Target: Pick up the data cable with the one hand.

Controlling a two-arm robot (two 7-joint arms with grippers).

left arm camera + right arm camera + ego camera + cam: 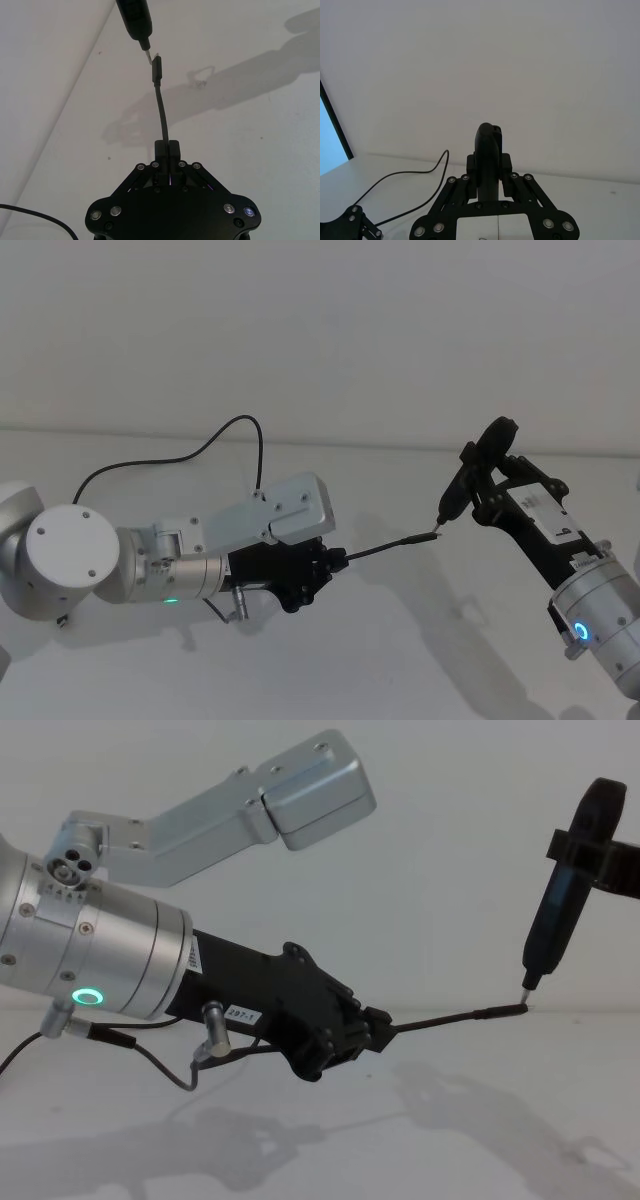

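1. Gripping the data cable [385, 544] some way behind its stiff plug, the left gripper [338, 558] is held above the white table [420, 660], its fingers [165, 150] closed tight on the cord.
2. The plug end [157, 70] is carried clear of the table, pointing away from the gripper toward the robot's right.
3. The rest of the cable is seen trailing back over the table behind the left arm.
4. A dark pen-shaped tool [556, 925] is clamped between the fingers of the right gripper [484, 486], raised on the right.
5. The tool's small metal tip [146, 54] is placed just at the plug's end; contact cannot be told.
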